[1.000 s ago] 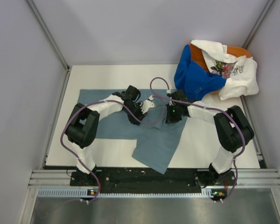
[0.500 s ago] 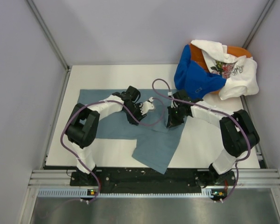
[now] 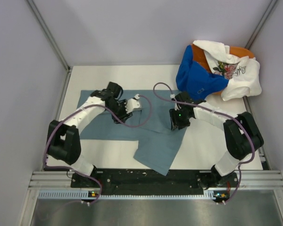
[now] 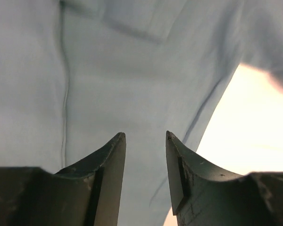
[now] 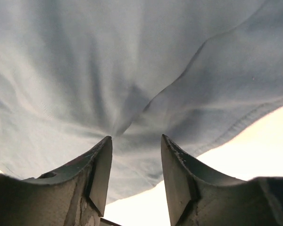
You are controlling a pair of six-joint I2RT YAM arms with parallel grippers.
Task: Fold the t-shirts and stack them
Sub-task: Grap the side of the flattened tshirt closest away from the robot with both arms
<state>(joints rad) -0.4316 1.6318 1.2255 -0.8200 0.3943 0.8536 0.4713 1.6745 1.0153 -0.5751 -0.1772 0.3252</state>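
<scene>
The slate-blue t-shirt lies spread on the white table, one part hanging toward the front edge. My left gripper is open and empty just above the shirt's upper middle; in the left wrist view it hovers over the shirt near its edge. My right gripper is open at the shirt's right edge; in the right wrist view it has its tips on wrinkled cloth. The royal blue, white floral and orange t-shirts lie piled at the back right.
Grey walls close in the table on the left, back and right. Bare table shows at the right and along the back. A metal rail with the arm bases runs along the front edge.
My left arm has swung to the left, its gripper moving from the shirt's middle toward its upper left. My right gripper has shifted slightly forward along the shirt's right edge.
</scene>
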